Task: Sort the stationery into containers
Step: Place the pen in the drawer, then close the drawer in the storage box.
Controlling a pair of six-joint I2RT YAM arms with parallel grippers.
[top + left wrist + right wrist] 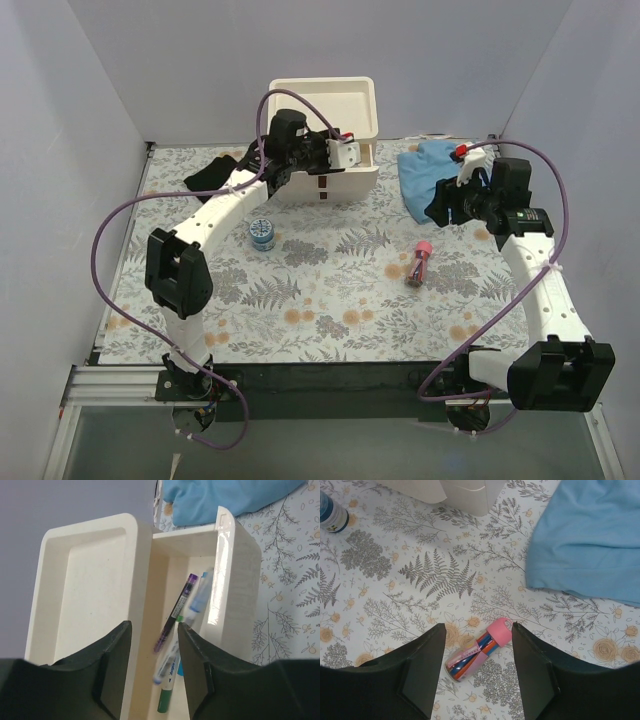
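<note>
While the right pincer (pixel 478 626) hangs apart near it, the pink-capped clear plastic tube (pixel 477 655) looks light, stiff and roll-prone; best gripped across its barrel.

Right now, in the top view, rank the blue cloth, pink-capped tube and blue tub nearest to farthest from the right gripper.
From the right gripper:
1. blue cloth, right beside it, back right.
2. pink-capped tube, just toward the front.
3. blue tub, far over on the left.

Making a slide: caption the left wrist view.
Open left claw above pens lying in the organiser's pulled-out drawer.
</note>
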